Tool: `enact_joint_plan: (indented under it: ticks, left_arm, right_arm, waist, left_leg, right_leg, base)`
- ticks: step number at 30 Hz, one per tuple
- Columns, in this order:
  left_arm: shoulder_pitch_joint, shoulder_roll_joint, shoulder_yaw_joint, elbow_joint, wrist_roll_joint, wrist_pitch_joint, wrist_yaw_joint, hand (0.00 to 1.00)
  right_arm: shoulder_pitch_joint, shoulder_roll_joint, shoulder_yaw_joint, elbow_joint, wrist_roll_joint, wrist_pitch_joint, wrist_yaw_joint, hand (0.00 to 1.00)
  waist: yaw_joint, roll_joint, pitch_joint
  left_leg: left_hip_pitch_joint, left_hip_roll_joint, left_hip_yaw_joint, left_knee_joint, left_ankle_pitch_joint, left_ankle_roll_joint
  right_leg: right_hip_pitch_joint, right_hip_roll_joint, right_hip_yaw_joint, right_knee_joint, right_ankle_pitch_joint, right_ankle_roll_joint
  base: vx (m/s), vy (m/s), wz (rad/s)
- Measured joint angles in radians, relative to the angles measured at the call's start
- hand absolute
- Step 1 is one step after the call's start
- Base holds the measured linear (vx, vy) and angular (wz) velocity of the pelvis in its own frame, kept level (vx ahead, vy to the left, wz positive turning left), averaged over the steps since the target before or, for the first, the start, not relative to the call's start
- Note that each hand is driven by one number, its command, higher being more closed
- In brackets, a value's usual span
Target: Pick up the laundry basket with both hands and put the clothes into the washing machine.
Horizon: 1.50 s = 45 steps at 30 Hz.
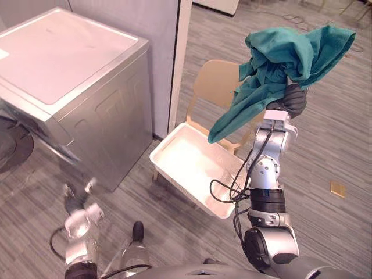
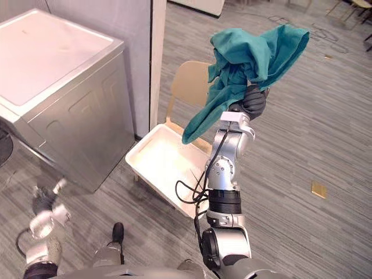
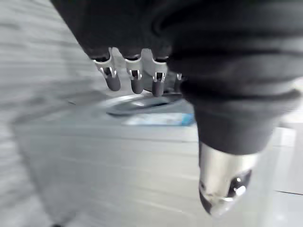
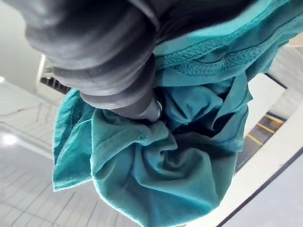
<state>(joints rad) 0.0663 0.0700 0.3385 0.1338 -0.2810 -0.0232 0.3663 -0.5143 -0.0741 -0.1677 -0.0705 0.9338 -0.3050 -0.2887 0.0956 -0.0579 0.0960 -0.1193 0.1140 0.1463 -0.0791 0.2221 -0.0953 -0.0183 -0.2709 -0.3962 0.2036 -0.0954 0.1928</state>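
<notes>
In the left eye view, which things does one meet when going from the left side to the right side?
washing machine → white laundry basket → teal garment, draped over the raised right hand

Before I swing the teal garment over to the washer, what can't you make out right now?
- Right hand: its hold is buried under the teal garment in the eye and right wrist views.
- Washing machine: the front opening is cut off by the eye views' left edge and blurred in the left wrist view.
- Left hand: blurred in the eye views.
- Basket: the near corner is behind the right arm.
</notes>
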Motion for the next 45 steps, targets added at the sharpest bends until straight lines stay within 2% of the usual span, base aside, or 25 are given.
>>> enact_joint_plan:
  ticks: [2,5,8,10,16,19,21,25,29,32,45]
  left_arm:
    - [-0.027,0.004,-0.024,-0.110,0.004,-0.013,0.005,0.00]
    - [-0.063,0.029,-0.079,-0.211,0.016,-0.031,-0.001,0.00]
    - [-0.103,0.050,-0.154,-0.277,0.031,-0.049,-0.013,0.00]
    - [-0.138,0.067,-0.220,-0.285,0.029,-0.068,-0.042,0.00]
    - [-0.287,0.089,-0.483,-0.262,-0.072,-0.078,-0.165,0.00]
    - [-0.361,0.088,-0.588,-0.224,-0.082,-0.072,-0.210,0.00]
    - [-0.372,0.087,-0.616,-0.218,-0.113,-0.063,-0.239,0.00]
    - [-0.387,0.088,-0.656,-0.174,-0.160,-0.046,-0.249,0.00]
    - [-0.410,0.088,-0.717,-0.160,-0.190,-0.035,-0.266,0.00]
    - [-0.448,0.086,-0.758,-0.145,-0.198,-0.026,-0.265,0.00]
    - [-0.544,0.086,-0.814,0.006,-0.229,-0.007,-0.204,0.00]
  right_arm:
    - [0.005,-0.021,0.008,0.000,-0.008,0.021,0.000,1.00]
    - [0.026,-0.053,0.041,0.000,-0.037,0.061,0.006,1.00]
    - [0.037,-0.066,0.067,0.001,-0.038,0.093,0.024,1.00]
    - [0.037,-0.071,0.084,0.007,-0.038,0.101,0.029,1.00]
    - [0.040,-0.079,0.174,0.007,-0.038,0.143,0.075,1.00]
    - [0.066,-0.080,0.217,0.007,-0.037,0.162,0.107,1.00]
    - [0.091,-0.083,0.239,0.007,-0.036,0.179,0.107,1.00]
    - [0.112,-0.084,0.248,0.007,-0.033,0.182,0.113,1.00]
    - [0.124,-0.087,0.313,0.007,-0.027,0.185,0.141,1.00]
    - [0.141,-0.086,0.375,0.004,-0.019,0.205,0.160,1.00]
    - [0.241,-0.094,0.482,-0.040,0.024,0.221,0.177,1.00]
  waist:
    - [-0.017,0.028,-0.026]
    - [-0.025,0.066,-0.049]
    - [-0.051,0.093,-0.069]
    - [-0.057,0.100,-0.074]
    - [-0.107,0.103,-0.076]
    - [-0.122,0.106,-0.079]
    - [-0.131,0.113,-0.083]
    - [-0.134,0.121,-0.089]
    - [-0.147,0.120,-0.090]
    - [-0.151,0.120,-0.096]
    - [-0.159,0.116,-0.123]
  left_leg:
    - [0.004,-0.001,0.016,-0.001,-0.002,0.003]
    - [0.032,0.001,0.040,-0.006,-0.007,0.007]
    - [0.045,0.003,0.055,-0.007,-0.015,0.003]
    - [0.059,0.008,0.080,-0.007,-0.018,0.004]
    - [0.071,0.014,0.119,-0.007,-0.018,0.004]
    - [0.071,0.014,0.128,-0.007,-0.017,0.005]
    - [0.072,0.014,0.134,-0.007,-0.011,0.014]
    - [0.072,0.014,0.140,-0.007,-0.010,0.015]
    - [0.072,0.014,0.141,-0.007,-0.010,0.015]
    - [0.071,0.014,0.141,-0.007,-0.010,0.015]
    - [0.066,0.013,0.141,-0.008,-0.016,0.007]
  right_leg:
    - [0.015,0.006,0.005,-0.037,0.025,0.001]
    - [0.038,0.014,0.029,-0.080,0.052,-0.006]
    - [0.050,0.019,0.041,-0.104,0.073,-0.011]
    - [0.053,0.025,0.066,-0.122,0.088,-0.013]
    - [0.050,0.033,0.112,-0.159,0.122,-0.016]
    - [0.048,0.034,0.123,-0.165,0.135,-0.017]
    - [0.040,0.034,0.136,-0.166,0.138,-0.015]
    - [0.033,0.034,0.139,-0.165,0.139,-0.015]
    - [0.032,0.034,0.140,-0.165,0.139,-0.015]
    - [0.031,0.034,0.141,-0.166,0.139,-0.015]
    - [0.030,0.035,0.140,-0.178,0.138,-0.014]
  base:
    - [-0.06,0.029,-0.13]
    - [-0.08,0.026,-0.25]
    - [-0.07,0.021,-0.17]
    - [-0.08,0.023,-0.33]
    - [-0.05,0.013,-0.22]
    - [-0.01,0.003,-0.12]
    - [0.01,-0.007,-0.11]
    - [0.00,-0.007,-0.05]
    - [0.00,0.000,0.00]
    - [0.00,0.000,0.00]
    - [0.00,0.000,0.00]
